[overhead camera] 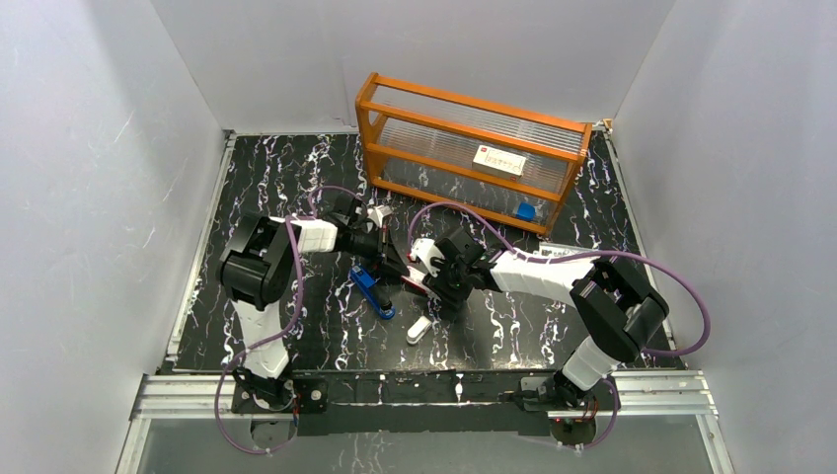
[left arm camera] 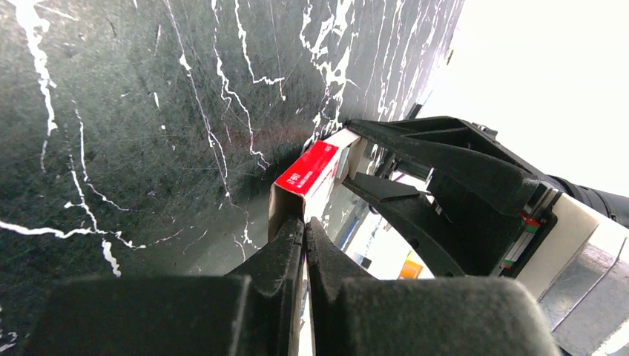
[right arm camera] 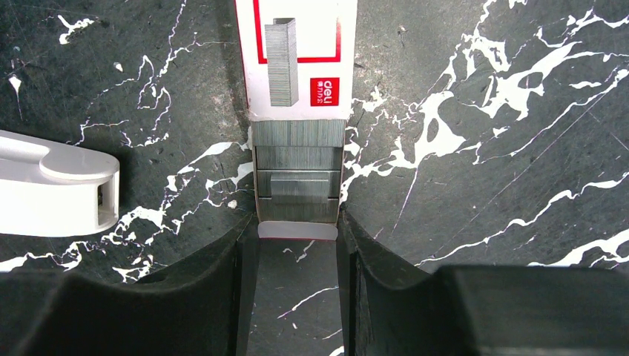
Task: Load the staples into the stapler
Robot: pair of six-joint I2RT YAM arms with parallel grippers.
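Cardboard box (right arm camera: pixel 297 59), staples (right arm camera: pixel 299 167) showing, lengthwise between left tool (left arm camera: pixel 304 222) and right tool (right arm camera: pixel 297 222), both gripping it

The left arm (overhead camera: pixel 314 234) and right arm (overhead camera: pixel 533 272) both reach inward, meeting at the staple box (right arm camera: pixel 297 44). The left gripper (left arm camera: pixel 304 222) is pinched tight on one end of the box. The right gripper (right arm camera: pixel 297 233) clasps the sides of the opposite, open tray end.

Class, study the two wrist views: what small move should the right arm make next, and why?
Probably draw the tray a little further out. The left gripper pinches the box sleeve, the right gripper grips the tray's near end, and the staples are only partly exposed, running on under the sleeve.
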